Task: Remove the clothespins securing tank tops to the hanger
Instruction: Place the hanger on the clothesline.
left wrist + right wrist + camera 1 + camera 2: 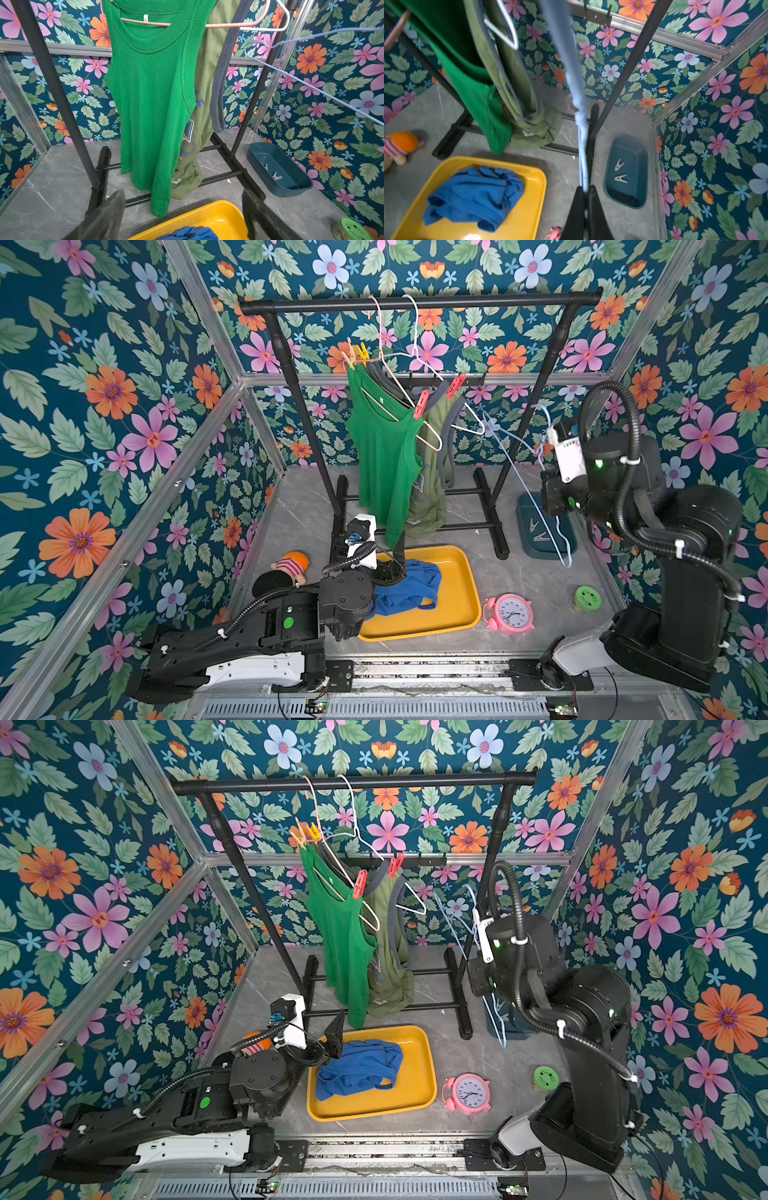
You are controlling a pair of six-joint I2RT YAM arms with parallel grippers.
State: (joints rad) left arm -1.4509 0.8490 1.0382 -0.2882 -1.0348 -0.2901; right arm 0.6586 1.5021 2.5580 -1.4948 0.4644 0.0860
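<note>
On the black rack's rail (490,300) hang a pink hanger (432,439) and a white hanger (473,429). A bright green tank top (384,460) and an olive tank top (434,477) hang from them. Two red clothespins (421,405) (456,385) grip the near shoulders. A yellow one (363,352) and a peach one (349,358) grip the far ones. A blue tank top (409,587) lies crumpled in the yellow tray (467,593). Two pale grey clothespins (619,171) lie in a teal bin (639,199). My left gripper (182,196) is open and empty above the tray's edge. My right gripper (585,190) is shut on a bare blue hanger (571,72), held beside the rack's right post.
A pink alarm clock (513,614) and a green round lid (586,598) sit right of the tray. A striped doll (291,566) lies at its left. The rack's base bars (469,526) cross the table behind the tray. Flowered walls close three sides.
</note>
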